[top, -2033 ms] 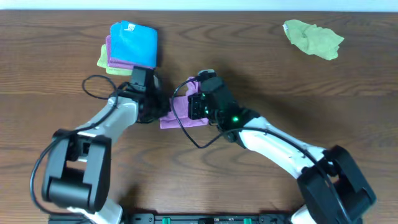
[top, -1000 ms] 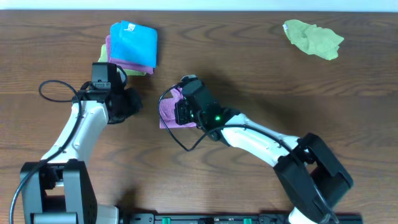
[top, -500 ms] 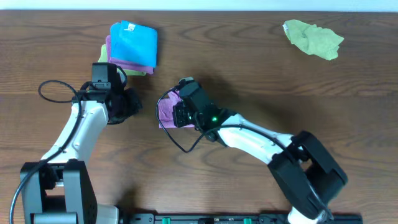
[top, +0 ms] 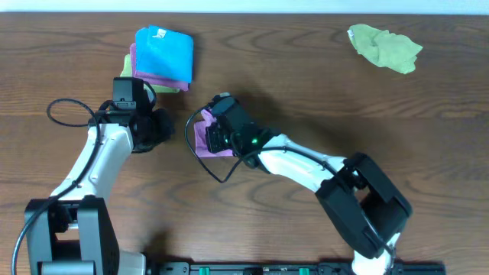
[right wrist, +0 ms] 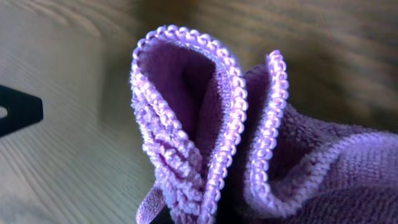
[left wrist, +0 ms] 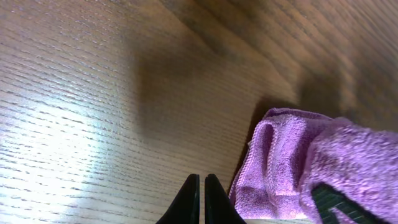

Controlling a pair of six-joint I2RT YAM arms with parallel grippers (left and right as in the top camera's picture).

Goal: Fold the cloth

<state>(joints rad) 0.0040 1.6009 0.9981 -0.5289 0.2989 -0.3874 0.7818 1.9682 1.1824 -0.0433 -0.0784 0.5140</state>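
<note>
Purple cloth (top: 200,134) lies bunched near the middle of the wooden table (top: 321,84) in the overhead view, mostly covered by the right gripper (top: 208,130), which reaches across from the right and sits on top of it. Only the cloth's left edge and lower corner show past the black gripper head. The left gripper (top: 165,127) is just beside the cloth on its left, apart from it, and points toward it. Behind the left arm, near the far edge, is a stack of folded cloths (top: 157,65) with a blue cloth (top: 166,50) on top and purple and lime-green edges showing below. A crumpled green cloth (top: 384,46) lies well apart at the far right.

In the left wrist view, the two black fingertips (left wrist: 188,200) are pressed together with nothing between them, over bare wood. The cloth (left wrist: 292,162) is heaped ahead and to the right, not touching them, its rolled hem facing the camera.

In the right wrist view, the cloth (right wrist: 205,130) fills the middle and lower right. Two stitched hems stand upright in a tight loop right in front of the lens, gathered at the bottom where the right gripper has closed on them. The fingers themselves are hidden by the fabric. A black shape (right wrist: 18,109) shows at the left edge over the table.
</note>
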